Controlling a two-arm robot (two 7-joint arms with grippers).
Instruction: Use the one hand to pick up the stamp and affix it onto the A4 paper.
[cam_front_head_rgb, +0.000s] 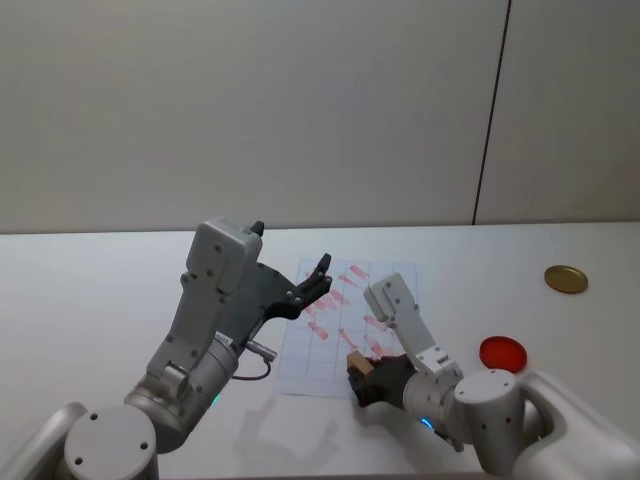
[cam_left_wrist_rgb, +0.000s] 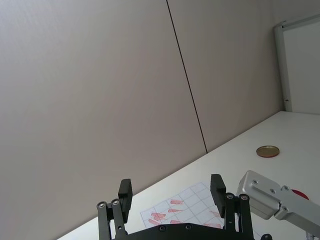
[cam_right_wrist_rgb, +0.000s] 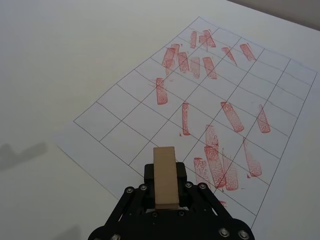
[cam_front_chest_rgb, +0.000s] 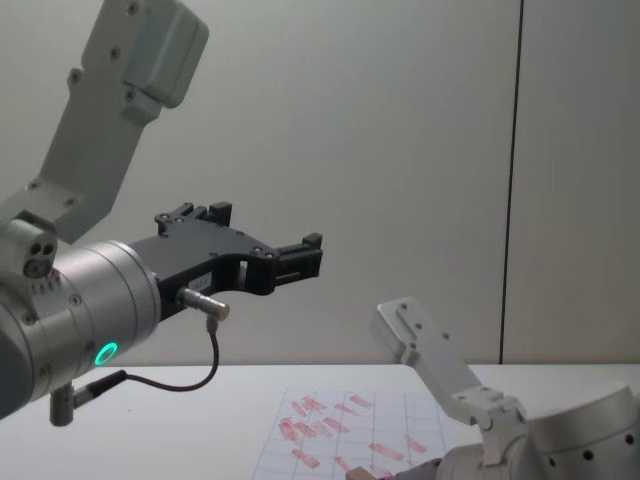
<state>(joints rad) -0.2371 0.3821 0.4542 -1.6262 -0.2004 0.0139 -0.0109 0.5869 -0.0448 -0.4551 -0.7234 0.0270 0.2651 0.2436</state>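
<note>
The stamp (cam_right_wrist_rgb: 165, 175) is clamped in the right gripper (cam_front_head_rgb: 372, 380) at lower centre, over the paper (cam_right_wrist_rgb: 125, 115); pressing is judged not yet done. The left gripper (cam_left_wrist_rgb: 172, 192) is parked raised at centre left, jaws apart.

A plain grey-beige wall (cam_front_head_rgb: 250, 110) rises from the far edge of the white bench (cam_front_head_rgb: 90, 290). A thin dark vertical seam (cam_front_head_rgb: 492, 110) splits the wall toward the right. A white framed panel (cam_left_wrist_rgb: 300, 65) stands at the bench's edge. The light is even and the shadows soft.

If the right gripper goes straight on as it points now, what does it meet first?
Probably the A4 paper: the right gripper, shut on the stamp, aims at a blank grid cell near the sheet's edge. Depth is unclear.
</note>
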